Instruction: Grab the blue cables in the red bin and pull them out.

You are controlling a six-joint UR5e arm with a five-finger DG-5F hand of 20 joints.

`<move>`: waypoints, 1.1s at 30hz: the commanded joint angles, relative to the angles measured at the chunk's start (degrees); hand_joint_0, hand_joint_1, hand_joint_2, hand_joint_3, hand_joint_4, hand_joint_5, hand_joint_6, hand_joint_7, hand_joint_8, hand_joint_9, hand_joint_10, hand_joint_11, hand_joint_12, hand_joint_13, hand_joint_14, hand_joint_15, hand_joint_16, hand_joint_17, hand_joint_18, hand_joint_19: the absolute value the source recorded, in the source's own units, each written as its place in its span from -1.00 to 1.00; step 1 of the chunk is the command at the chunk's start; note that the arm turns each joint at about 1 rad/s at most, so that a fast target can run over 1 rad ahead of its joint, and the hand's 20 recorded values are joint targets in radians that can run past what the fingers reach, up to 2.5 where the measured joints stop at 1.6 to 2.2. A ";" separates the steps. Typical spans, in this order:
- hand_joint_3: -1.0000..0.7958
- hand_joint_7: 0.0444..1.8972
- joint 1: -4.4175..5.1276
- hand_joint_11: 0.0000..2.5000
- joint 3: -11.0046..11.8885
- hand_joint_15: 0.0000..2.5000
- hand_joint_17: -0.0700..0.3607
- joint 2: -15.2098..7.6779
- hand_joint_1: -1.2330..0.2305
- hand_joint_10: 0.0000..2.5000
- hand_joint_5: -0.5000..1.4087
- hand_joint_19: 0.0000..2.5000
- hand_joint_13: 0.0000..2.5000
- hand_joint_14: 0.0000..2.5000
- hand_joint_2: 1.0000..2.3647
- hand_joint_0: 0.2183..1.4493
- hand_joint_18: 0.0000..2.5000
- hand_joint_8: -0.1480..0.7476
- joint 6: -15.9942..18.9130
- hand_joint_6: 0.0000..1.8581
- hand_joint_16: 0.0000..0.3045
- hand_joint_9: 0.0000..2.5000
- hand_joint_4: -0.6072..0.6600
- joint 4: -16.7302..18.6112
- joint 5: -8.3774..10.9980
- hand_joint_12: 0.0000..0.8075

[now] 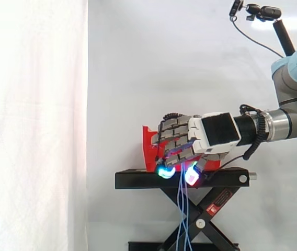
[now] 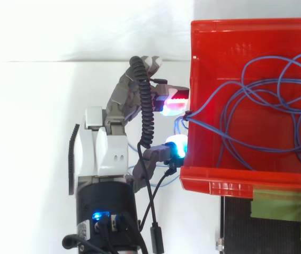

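The blue cables (image 2: 188,114) lay mostly as loose, overlapping loops inside the red bin (image 2: 230,42). A bunch of strands crossed its left wall and ran out to the hand (image 2: 123,100), which sat just outside that wall. The hand's fingers were curled in, and I judged them not yet closed on those strands, with the glowing fingertips (image 2: 176,146) right against the bin. So I read the grab as not yet made and the pull-out as not started, since most of the cable was in the bin. The next move, as I saw it, called for getting a firm hold and drawing the hand steadily away from the wall. The loops looked tangled enough to snag and drag the bin along. From above I could see the loops and where they crossed the wall. From the side, the hand (image 1: 182,142) covered much of the bin (image 1: 149,144), but I could see loose strands (image 1: 181,219) hanging from under the fingertips (image 1: 165,171). They dropped past the edge of the black stand (image 1: 138,180) that carried the bin, with the white curtain (image 1: 33,115) to the left.
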 commanded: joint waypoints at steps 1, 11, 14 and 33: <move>-1.00 -0.16 -0.05 -0.48 -0.02 -0.81 -0.19 -0.02 -0.73 -0.98 0.38 -0.74 -0.58 -0.99 -1.00 -0.13 -0.66 -0.15 0.00 -0.97 -0.70 -0.33 -0.09 -0.04 0.00 -0.18; -1.00 -0.12 -0.13 -0.48 -0.02 -0.80 -0.20 -0.02 -0.71 -0.98 0.47 -0.72 -0.56 -0.99 -1.00 -0.12 -0.65 -0.14 0.00 -0.99 -0.70 -0.29 -0.12 -0.04 0.00 -0.19; -1.00 -0.14 -0.13 -0.47 -0.02 -0.80 -0.21 -0.02 -0.70 -0.98 0.47 -0.72 -0.55 -0.99 -1.00 -0.12 -0.64 -0.15 0.00 -0.91 -0.70 -0.28 -0.14 -0.04 0.00 -0.19; -1.00 -0.11 -0.40 -0.46 -0.02 -0.78 -0.22 -0.02 -0.59 -0.98 0.54 -0.70 -0.51 -0.99 -1.00 -0.10 -0.60 -0.16 0.00 -0.86 -0.71 -0.23 -0.12 -0.13 -0.09 -0.20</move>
